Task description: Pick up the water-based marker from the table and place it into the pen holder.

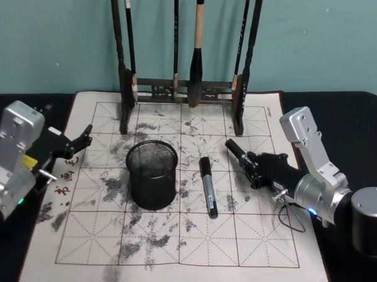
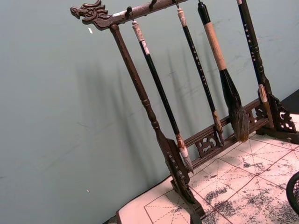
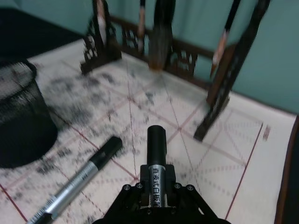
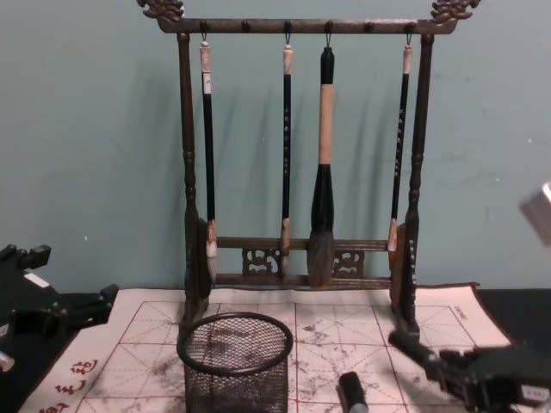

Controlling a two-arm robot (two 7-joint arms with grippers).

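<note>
Half done, I'd say: the right gripper (image 1: 249, 163) is clamping the water-based marker (image 1: 235, 149), not yet over the pen holder (image 1: 151, 177); the left gripper (image 1: 83, 140) is idling open.

Soft, rather dim room light falls from above and in front. On the wall (image 4: 86, 129), far beyond the fingers of both grippers, the brush rack (image 4: 185, 172) and its brushes (image 4: 323, 172) cast pale grey shadows. The pen holder (image 1: 151, 175), between the spread fingers of the left gripper (image 1: 82, 143) and those of the right gripper (image 1: 253, 165), has a faint shadow at its base. The marker (image 3: 156, 144) clamped in the right fingers shows a dull gleam. The second marker (image 3: 79, 179) just beside them shines brighter along its silver barrel. The paper mat (image 1: 234, 241) beneath looks flat and matte.
</note>
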